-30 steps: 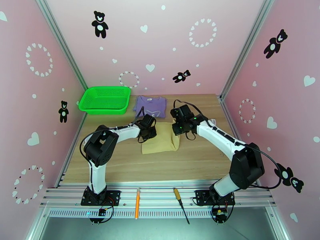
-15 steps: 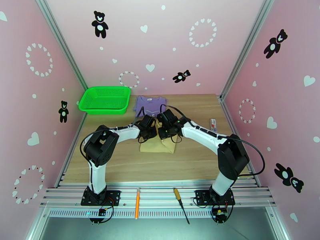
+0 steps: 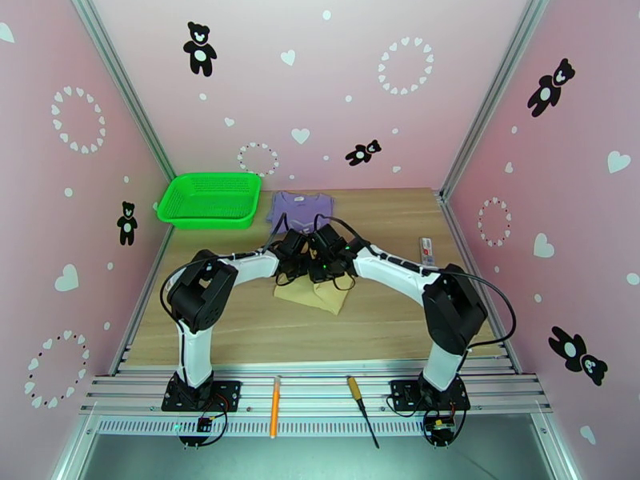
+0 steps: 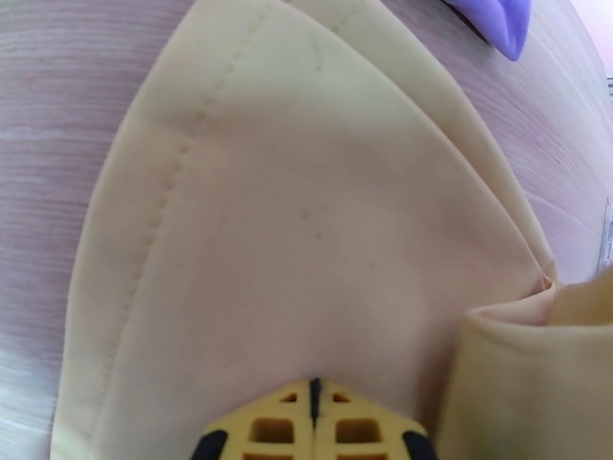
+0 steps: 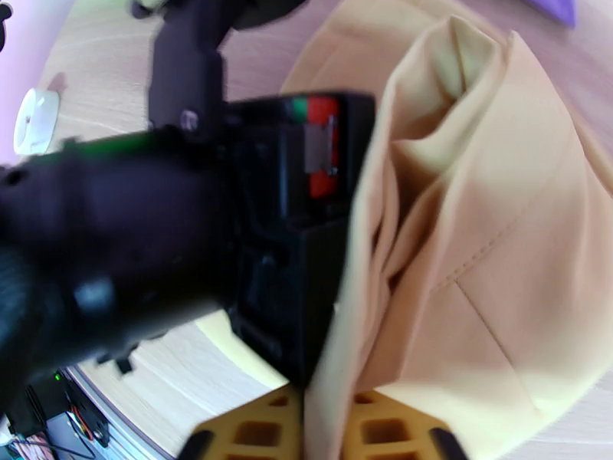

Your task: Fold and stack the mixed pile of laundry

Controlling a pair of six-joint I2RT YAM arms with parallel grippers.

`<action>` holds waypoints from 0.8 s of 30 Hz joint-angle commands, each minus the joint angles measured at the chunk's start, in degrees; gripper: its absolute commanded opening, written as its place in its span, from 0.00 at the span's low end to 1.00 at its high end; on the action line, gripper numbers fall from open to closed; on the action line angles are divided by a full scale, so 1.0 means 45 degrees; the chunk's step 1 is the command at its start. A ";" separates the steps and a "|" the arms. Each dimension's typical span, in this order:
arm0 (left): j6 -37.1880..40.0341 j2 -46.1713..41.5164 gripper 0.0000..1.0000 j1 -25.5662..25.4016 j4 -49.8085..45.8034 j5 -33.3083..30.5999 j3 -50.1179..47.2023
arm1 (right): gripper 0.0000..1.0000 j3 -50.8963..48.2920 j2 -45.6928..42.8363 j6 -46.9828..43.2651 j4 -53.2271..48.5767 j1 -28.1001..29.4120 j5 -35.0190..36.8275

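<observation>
A: Progress on the fold?
B: Tan garment (image 3: pixel 314 294) is seen half-folded mid-table (image 3: pixel 384 322). A fold is gripped by right jaws; left jaws are clenched against it. Lavender shirt (image 3: pixel 300 208), behind, is judged folded; nothing is stacked.

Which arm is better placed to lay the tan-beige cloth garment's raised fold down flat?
Right. The right hand has the raised fold of the tan-beige cloth garment between its fingers. The left hand is shut, tip down on that garment, probably best left pinning it.
</observation>
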 commanded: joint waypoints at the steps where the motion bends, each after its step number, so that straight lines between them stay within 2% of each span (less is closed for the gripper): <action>1: 0.0067 0.0216 0.00 0.0069 -0.1057 -0.0132 -0.0404 | 0.38 -0.0132 0.0332 0.0024 0.0728 0.0288 -0.0529; 3: 0.0351 -0.0147 0.00 0.0221 -0.1592 -0.0493 -0.0226 | 0.48 -0.0163 0.0287 -0.0009 0.0745 0.0288 -0.0539; 7: 0.1196 -0.1071 0.07 0.0475 -0.3286 -0.1805 0.0646 | 0.56 -0.0178 0.0221 -0.0072 0.0756 0.0288 -0.0597; 11: 0.2050 -0.1814 0.27 0.0668 -0.4941 -0.3141 0.1966 | 0.62 -0.0256 0.0199 -0.0097 0.0896 0.0287 -0.0772; 15: 0.2553 -0.2306 0.48 0.0755 -0.6055 -0.3867 0.3197 | 0.70 -0.0295 0.0092 -0.0077 0.1043 0.0295 -0.1057; 16: 0.2595 -0.2381 0.51 0.0759 -0.6311 -0.4052 0.3429 | 0.71 -0.0295 0.0028 -0.0097 0.1061 0.0293 -0.1131; 21: 0.2527 -0.3466 0.52 0.0750 -0.7315 -0.5072 0.3598 | 0.70 -0.0353 -0.0235 -0.0095 0.1192 0.0307 -0.1409; 22: 0.2467 -0.3726 0.52 0.0758 -0.7448 -0.5205 0.3483 | 0.68 -0.0390 -0.0204 -0.0062 0.1275 0.0325 -0.1487; 24: 0.2339 -0.4353 0.52 0.0749 -0.7767 -0.5298 0.3166 | 0.56 -0.0508 0.0051 0.0066 0.1505 0.0327 -0.1633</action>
